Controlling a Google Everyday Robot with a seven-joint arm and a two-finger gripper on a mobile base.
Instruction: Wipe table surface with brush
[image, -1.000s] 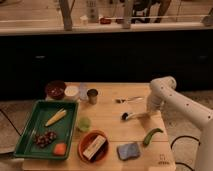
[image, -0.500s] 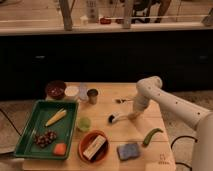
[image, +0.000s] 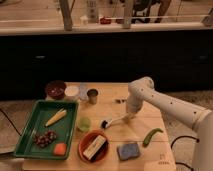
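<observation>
Reaching down over the table surface (image: 112, 107), the gripper (image: 129, 116) is clamped on the white-handled brush (image: 113, 121), dark head touching wood.

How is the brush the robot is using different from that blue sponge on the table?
The brush is slim, white-handled and dark-headed; the blue sponge is a flat block. The brush is clamped at its handle end in the shut gripper near the table's middle; the sponge lies free near the front edge. Both rest on the table surface.
</observation>
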